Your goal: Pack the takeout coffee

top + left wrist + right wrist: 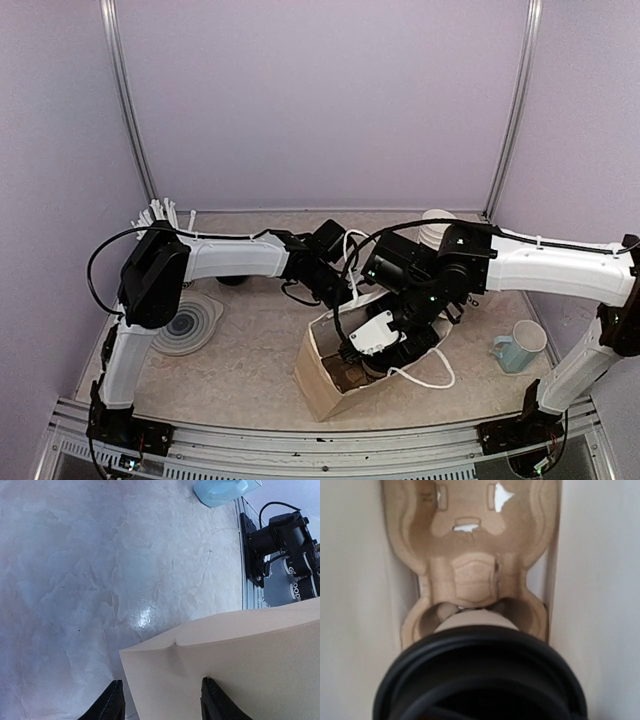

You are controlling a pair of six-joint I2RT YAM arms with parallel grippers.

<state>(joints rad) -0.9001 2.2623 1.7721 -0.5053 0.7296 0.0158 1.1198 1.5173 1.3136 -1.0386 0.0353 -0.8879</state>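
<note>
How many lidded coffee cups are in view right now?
1. The black-lidded cup is at the near slot of the pulp carrier inside the paper bag. A second may be hidden from these views.

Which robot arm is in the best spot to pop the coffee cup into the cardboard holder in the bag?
Right. The right arm reaches inside the bag, and its camera shows the black-lidded cup right over the holder pocket. The left gripper sits outside by the bag's rim, open.

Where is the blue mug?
In the top view, the blue mug stands upright on the right side, to the right of the paper bag.
</note>
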